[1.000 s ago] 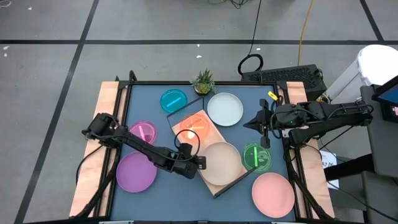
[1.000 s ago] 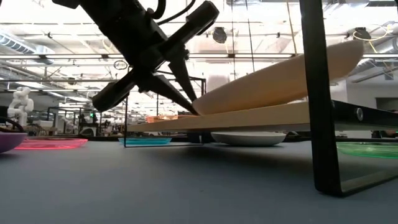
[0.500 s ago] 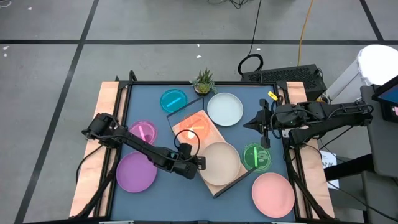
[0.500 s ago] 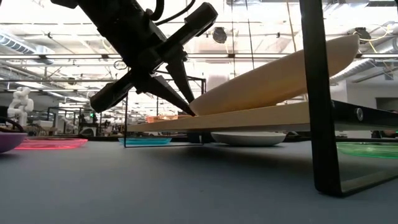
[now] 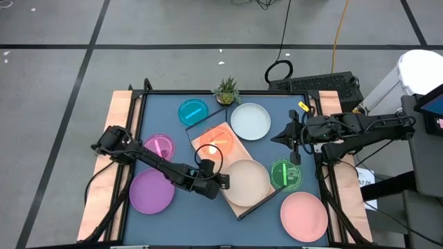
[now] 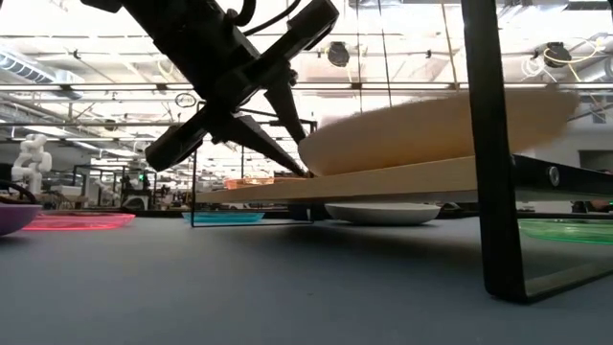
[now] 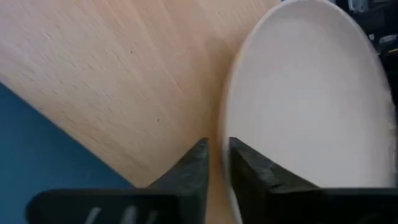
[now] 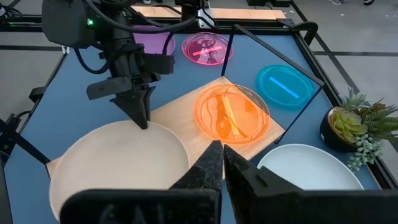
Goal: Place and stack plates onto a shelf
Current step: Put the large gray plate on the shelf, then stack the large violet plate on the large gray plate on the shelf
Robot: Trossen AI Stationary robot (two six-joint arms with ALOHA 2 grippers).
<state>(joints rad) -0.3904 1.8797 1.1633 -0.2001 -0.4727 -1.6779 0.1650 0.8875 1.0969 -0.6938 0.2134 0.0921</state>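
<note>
- The light wooden shelf board with its thin black wire frame (image 5: pixel 239 155) lies at centre frame, running diagonally from upper left to lower right.
- On its lower right half sits the large round cream plate (image 5: pixel 243 181); on its upper left half, the small translucent orange plate (image 5: pixel 216 141).
- My left gripper (image 5: pixel 223 182) is just left of the cream plate, at its rim.
- My right gripper (image 5: pixel 275 137) waits at the right, above the small translucent green plate (image 5: pixel 285 174).
</note>
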